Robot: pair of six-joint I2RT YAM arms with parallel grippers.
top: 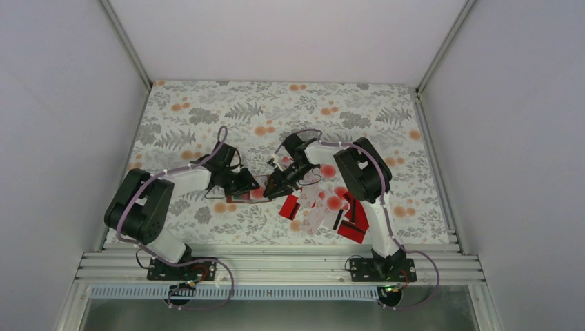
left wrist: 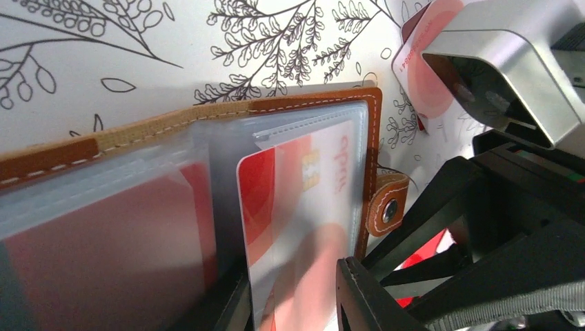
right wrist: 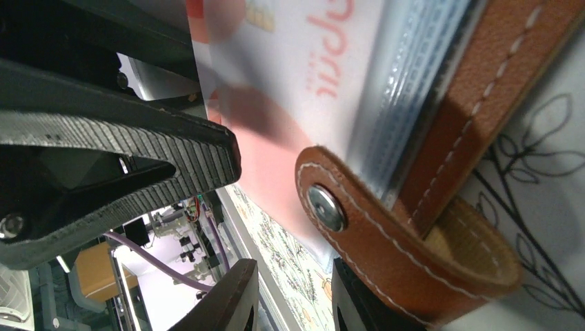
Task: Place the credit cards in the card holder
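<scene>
White, red-blotched plastic credit card [left wrist: 296, 207] half-seated in a clear sleeve [left wrist: 307, 127] of the open brown leather-like card holder [left wrist: 310, 98]: the left gripper [left wrist: 293, 303], fingers narrowly parted astride the card's free end, should nudge it squarely inward while the right gripper [right wrist: 293, 303], likewise narrowly parted and apparently empty, braces the holder near its snap strap [right wrist: 386, 234].

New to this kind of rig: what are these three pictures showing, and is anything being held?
These are two robot arms bolted to a patterned table. One picture looks down from above and behind them; the other two come from a camera on each wrist. Loose credit cards lie by the right arm. The left claw and right claw meet at the open card holder, where a white card sits partly in a clear pocket. Whether either claw grips anything is unclear.
</scene>
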